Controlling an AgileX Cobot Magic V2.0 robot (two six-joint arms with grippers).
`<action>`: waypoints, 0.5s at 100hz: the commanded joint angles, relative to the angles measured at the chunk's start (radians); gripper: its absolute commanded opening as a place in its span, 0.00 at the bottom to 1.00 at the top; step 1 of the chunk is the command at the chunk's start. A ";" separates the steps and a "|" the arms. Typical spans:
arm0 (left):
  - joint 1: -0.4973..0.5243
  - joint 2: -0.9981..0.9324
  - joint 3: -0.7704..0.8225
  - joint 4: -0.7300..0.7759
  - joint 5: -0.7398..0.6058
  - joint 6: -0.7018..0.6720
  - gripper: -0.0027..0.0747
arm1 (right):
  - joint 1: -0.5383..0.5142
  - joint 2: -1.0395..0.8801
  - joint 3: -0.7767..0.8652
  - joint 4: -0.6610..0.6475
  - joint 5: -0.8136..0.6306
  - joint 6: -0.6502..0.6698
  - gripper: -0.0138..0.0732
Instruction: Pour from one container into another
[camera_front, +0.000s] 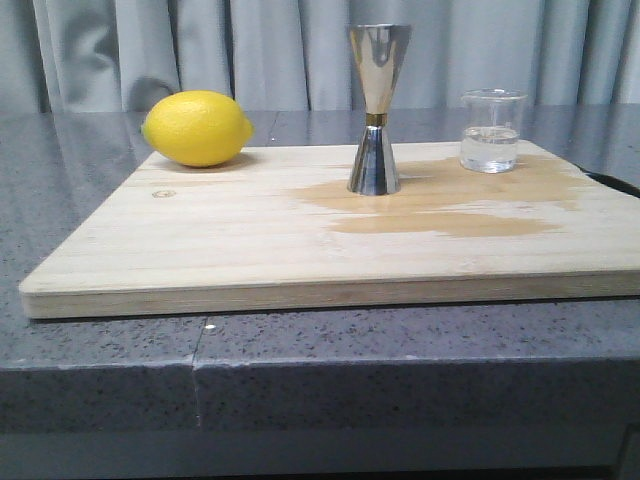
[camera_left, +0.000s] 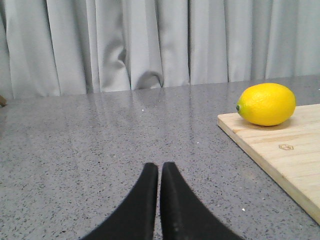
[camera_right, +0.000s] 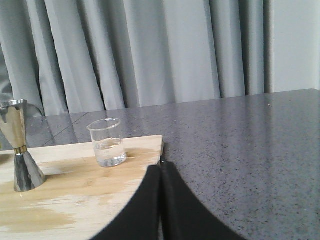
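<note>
While both grippers sit clenched and empty, left and right, I see the jigger upright mid-board, the beaker at its far right, a lemon far left.

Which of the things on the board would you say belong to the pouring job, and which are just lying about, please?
For the job:
- beaker, holding some clear liquid
- jigger, upright at mid-board

Just lying about:
- lemon, at the board's far left corner
- wooden board, only the surface they stand on, with a damp stain
</note>
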 joint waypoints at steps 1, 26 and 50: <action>0.002 -0.026 0.035 -0.007 -0.097 -0.008 0.01 | -0.007 -0.020 0.026 0.000 -0.083 -0.004 0.07; 0.002 -0.026 -0.017 -0.010 -0.117 -0.008 0.01 | -0.007 -0.020 0.003 0.000 -0.081 -0.004 0.07; 0.002 0.043 -0.210 -0.029 0.068 -0.008 0.01 | -0.007 0.020 -0.164 0.000 0.109 -0.004 0.07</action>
